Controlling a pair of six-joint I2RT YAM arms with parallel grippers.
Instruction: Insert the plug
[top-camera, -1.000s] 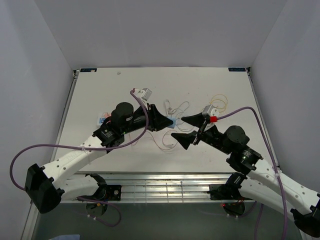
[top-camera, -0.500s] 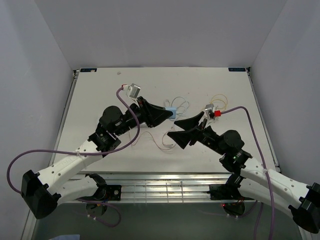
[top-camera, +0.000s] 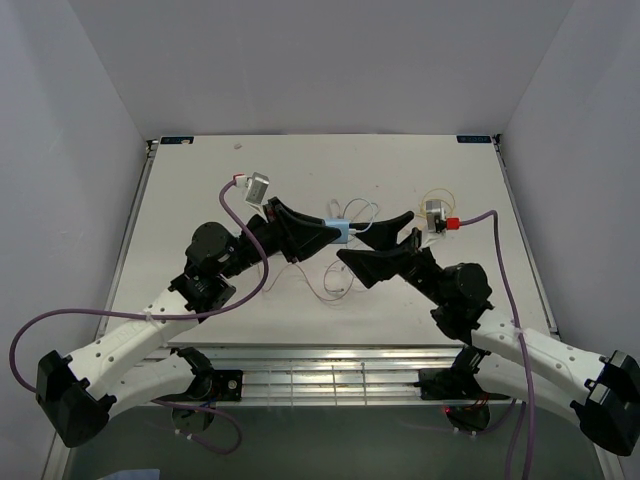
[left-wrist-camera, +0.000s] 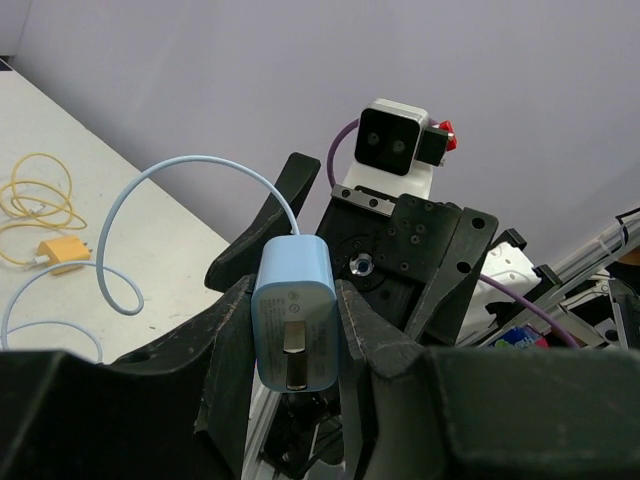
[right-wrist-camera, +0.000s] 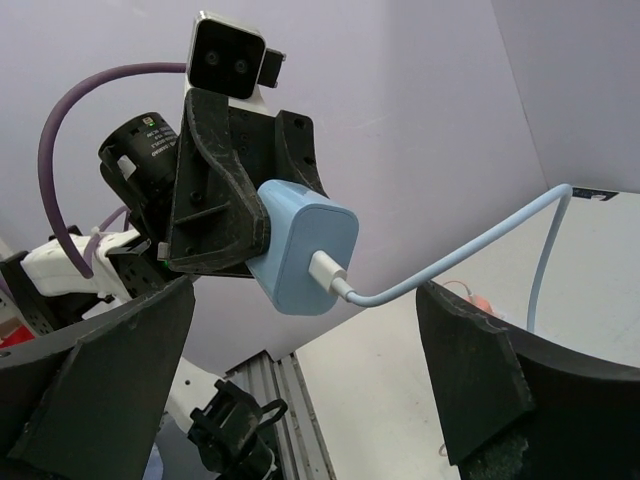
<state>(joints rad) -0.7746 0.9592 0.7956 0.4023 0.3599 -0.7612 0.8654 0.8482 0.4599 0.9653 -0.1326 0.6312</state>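
The left tool (top-camera: 326, 233) pinched a blue charger (left-wrist-camera: 295, 325) over the tabletop (top-camera: 440, 180). A white plug (right-wrist-camera: 330, 270) sat in the charger, its pale cable (right-wrist-camera: 455, 258) trailing off. The right tool (top-camera: 373, 243) stood spread wide, facing the charger without touching it.

**Top view.** Light is even and diffuse, coming from overhead. The white counter (top-camera: 420, 190) is bright without glare. Shadows beneath the arms (top-camera: 140, 335) are faint and soft-edged. Focus is sharp throughout. The wide-angle lens splays the walls (top-camera: 320, 60) outward toward the frame edges. Black parts show little surface detail.

**Left wrist view.** The charger (left-wrist-camera: 292, 310) is in focus and evenly lit, with a soft sheen on its face. The left fingers (left-wrist-camera: 228, 350) are underexposed and slightly soft. The visible strip of counter is nearly washed out.

**Right wrist view.** The charger is sharp. The right fingers (right-wrist-camera: 90, 390) are dark, almost featureless. The wall behind is evenly lit.
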